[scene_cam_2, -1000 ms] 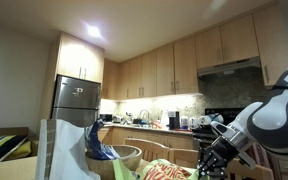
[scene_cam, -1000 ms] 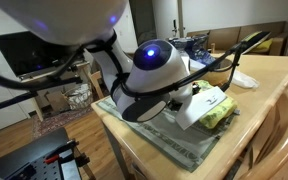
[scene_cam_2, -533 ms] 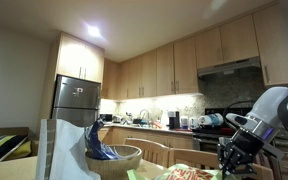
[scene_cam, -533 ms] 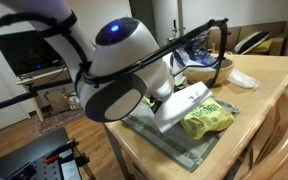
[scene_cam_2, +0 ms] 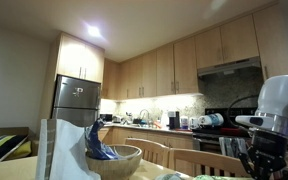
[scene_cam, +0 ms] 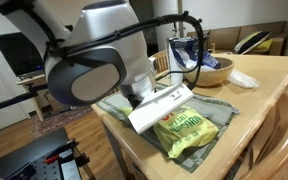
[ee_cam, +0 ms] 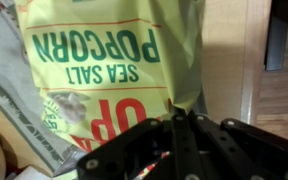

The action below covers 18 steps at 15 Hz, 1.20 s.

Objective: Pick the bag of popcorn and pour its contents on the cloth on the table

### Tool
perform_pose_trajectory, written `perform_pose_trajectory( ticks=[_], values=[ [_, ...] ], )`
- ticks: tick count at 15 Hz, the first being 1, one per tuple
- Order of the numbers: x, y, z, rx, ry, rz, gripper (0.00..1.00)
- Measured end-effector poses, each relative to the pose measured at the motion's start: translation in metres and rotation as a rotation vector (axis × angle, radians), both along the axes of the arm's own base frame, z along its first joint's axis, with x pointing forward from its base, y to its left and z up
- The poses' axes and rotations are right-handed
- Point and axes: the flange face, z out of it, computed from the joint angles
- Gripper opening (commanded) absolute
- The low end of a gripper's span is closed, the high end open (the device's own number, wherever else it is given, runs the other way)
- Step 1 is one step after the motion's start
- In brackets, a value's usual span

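The jaws are pressed tight together, pinching the edge of the bag of popcorn [ee_cam: 104, 60] in the wrist view. In an exterior view the bag of popcorn [scene_cam: 189, 130] lies flat on the cloth [scene_cam: 112, 104], label up, near the desk [scene_cam: 269, 85] edge. The arm [scene_cam: 94, 65] leans low over it. 1 wooden bowl [scene_cam: 210, 72] sits behind, well apart.

Lime-green bag of popcorn [ee_cam: 104, 60], grey-green cloth [ee_cam: 6, 70], pale blond tabletop [scene_cam: 269, 85]
The bag's lettering is orange-red and dark green; the cloth carries darker patterned stripes along its length.
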Motion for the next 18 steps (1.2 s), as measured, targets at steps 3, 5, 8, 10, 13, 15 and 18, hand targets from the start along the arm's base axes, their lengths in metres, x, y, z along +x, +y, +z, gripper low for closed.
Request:
perform_pose_trajectory(
  ticks=[3, 5, 8, 10, 13, 15, 18],
  values=[
    [-0.005, 0.001, 0.012, -0.044, 0.013, 0.018, 0.0],
    [-0.007, 0.0, 0.021, -0.067, 0.002, 0.017, 0.0],
    [-0.011, -0.011, 0.034, -0.088, -0.023, -0.008, 0.0],
    [-0.015, -0.023, 0.042, -0.096, -0.041, -0.037, 0.0],
    [-0.023, -0.041, 0.054, -0.114, -0.066, -0.074, 0.01],
    [-0.025, -0.046, 0.055, -0.113, -0.066, -0.087, 0.01],
    [-0.024, -0.044, 0.054, -0.111, -0.066, -0.08, 0.01]
  ],
)
